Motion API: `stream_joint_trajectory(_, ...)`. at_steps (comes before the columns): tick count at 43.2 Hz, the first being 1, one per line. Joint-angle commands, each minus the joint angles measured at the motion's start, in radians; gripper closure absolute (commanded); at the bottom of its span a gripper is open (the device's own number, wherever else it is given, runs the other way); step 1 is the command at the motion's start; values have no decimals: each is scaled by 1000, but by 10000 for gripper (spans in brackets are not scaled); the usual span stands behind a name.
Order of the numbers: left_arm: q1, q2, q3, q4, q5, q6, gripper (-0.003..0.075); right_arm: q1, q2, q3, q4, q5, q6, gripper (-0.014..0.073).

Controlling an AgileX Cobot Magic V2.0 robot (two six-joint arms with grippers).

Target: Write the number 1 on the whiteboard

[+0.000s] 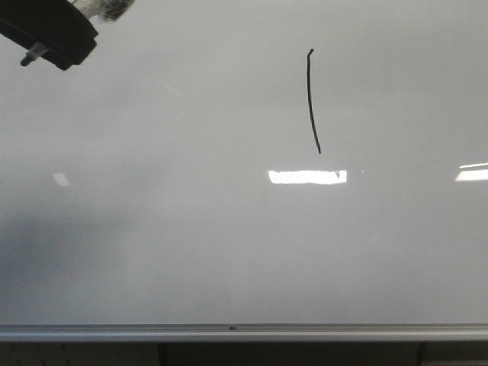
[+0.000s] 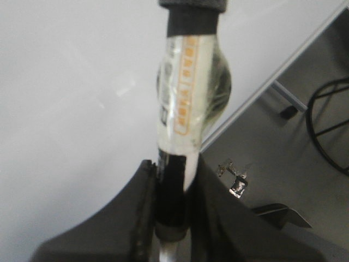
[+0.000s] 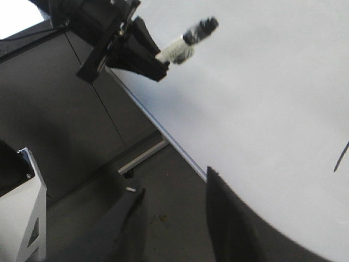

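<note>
The whiteboard (image 1: 191, 229) fills the front view, with its silver bottom rail (image 1: 229, 332) below. The number 1 (image 1: 311, 99) is a thin black, slightly curved stroke right of centre, high on the board; its lower end shows in the right wrist view (image 3: 341, 155). My left gripper (image 1: 53, 34) is at the top left corner, far left of the stroke. It is shut (image 2: 173, 169) on a taped marker (image 2: 188, 98), which also shows in the right wrist view (image 3: 188, 41). My right gripper (image 3: 174, 191) is open and empty, off the board's edge over the floor.
The board's edge rail (image 2: 272, 76) and a stand leg with a caster (image 3: 142, 158) are over dark floor. A black wire frame (image 2: 332, 125) stands beside the board. A pale metal stand (image 3: 27, 218) is near my right gripper. Bright light reflections (image 1: 307, 176) lie below the stroke.
</note>
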Motion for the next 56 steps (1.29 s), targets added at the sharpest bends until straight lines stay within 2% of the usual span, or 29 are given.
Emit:
stream_joint_trajectory(1,66,-31,-25,-31,-58,-46,740,-6,-36,22,-6,-86,36,277)
stream_joint_trajectory(7,181,-49,18,-18,-123,-136,740,-6,-116,151,-106,-249,129,293)
stream_joint_trajectory(11,258,-75,78,-14,-181,-158,741,-6,-183,240,-148,-367,164,362)
stream_joint_trajectory(16,348,-92,158,-10,-224,-158,740,-6,-267,348,-148,-458,165,538)
stream_joint_trajectory(21,420,-79,220,4,-249,-158,741,-6,-324,420,-148,-489,165,720)
stream_joint_trajectory(31,471,-7,245,14,-347,-158,741,-6,-341,470,-148,-490,165,701)
stream_joint_trajectory(42,442,154,238,14,-525,-152,740,-6,-341,474,-148,-492,165,701)
stream_joint_trajectory(56,407,265,238,35,-655,-147,738,-6,-341,474,-148,-493,165,701)
